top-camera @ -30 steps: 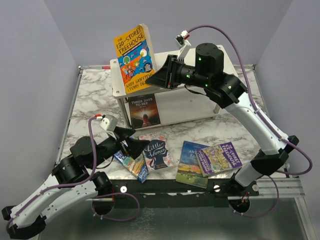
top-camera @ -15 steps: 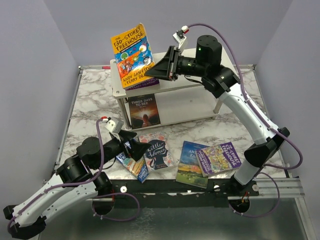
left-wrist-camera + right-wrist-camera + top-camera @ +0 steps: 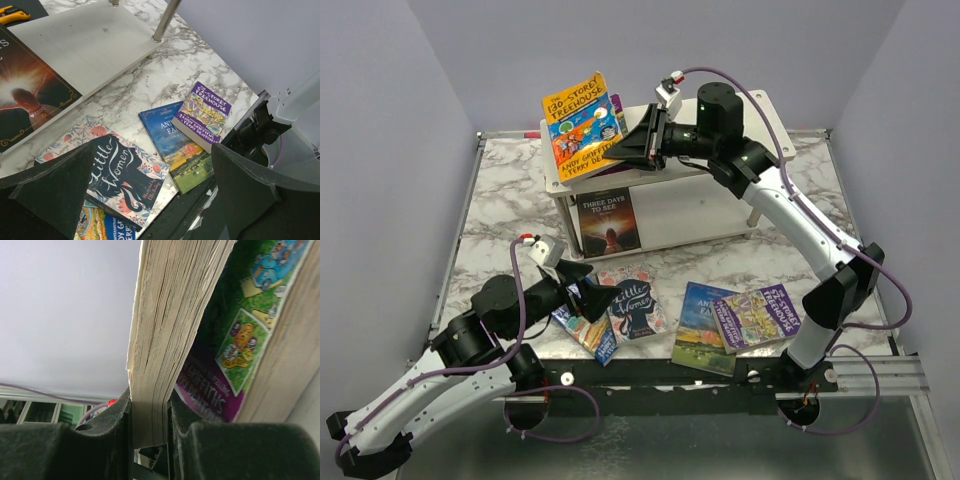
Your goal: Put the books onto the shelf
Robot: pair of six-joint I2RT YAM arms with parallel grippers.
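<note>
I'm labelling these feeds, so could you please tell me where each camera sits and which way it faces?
Top external: fixed above and behind the robot, looking down on the table and shelf; left arm and right arm show.
Left wrist: low over the table, facing Little Women, Animal Farm and the purple Treehouse book, framed by the open left gripper.
Right wrist: looks along the right gripper, shut on the orange Treehouse book at its page edge.
Shared: top external and left wrist both show Little Women.
</note>
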